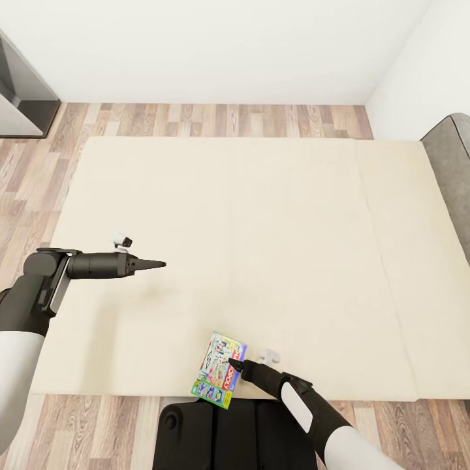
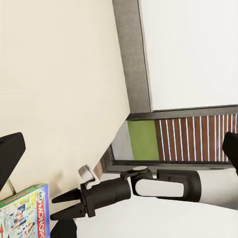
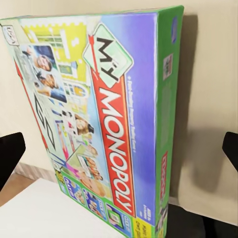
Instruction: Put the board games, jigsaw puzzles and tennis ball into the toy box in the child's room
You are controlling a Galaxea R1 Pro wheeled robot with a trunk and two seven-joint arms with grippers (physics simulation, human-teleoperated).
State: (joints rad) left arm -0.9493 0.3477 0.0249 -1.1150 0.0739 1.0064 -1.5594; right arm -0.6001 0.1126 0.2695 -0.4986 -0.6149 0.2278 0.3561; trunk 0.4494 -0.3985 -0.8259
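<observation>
One board game (image 1: 219,372), a flat green and blue box with a red band, lies at the front edge of the bed (image 1: 261,228), its near end reaching just past the mattress edge. My right gripper (image 1: 233,361) hangs over the box's far right corner. In the right wrist view the board game (image 3: 99,119) sits between the wide-apart fingertips (image 3: 10,156), with no visible contact. The left wrist view shows the right gripper (image 2: 58,206) open beside the board game (image 2: 25,213). My left gripper (image 1: 162,264) hovers open and empty over the mattress's left half.
A grey headboard (image 1: 450,163) bounds the bed on the right. Dark grey furniture (image 1: 19,91) stands at the far left on the wood-plank floor (image 1: 196,121). A white wall runs behind. My dark base (image 1: 215,434) is against the bed's front edge.
</observation>
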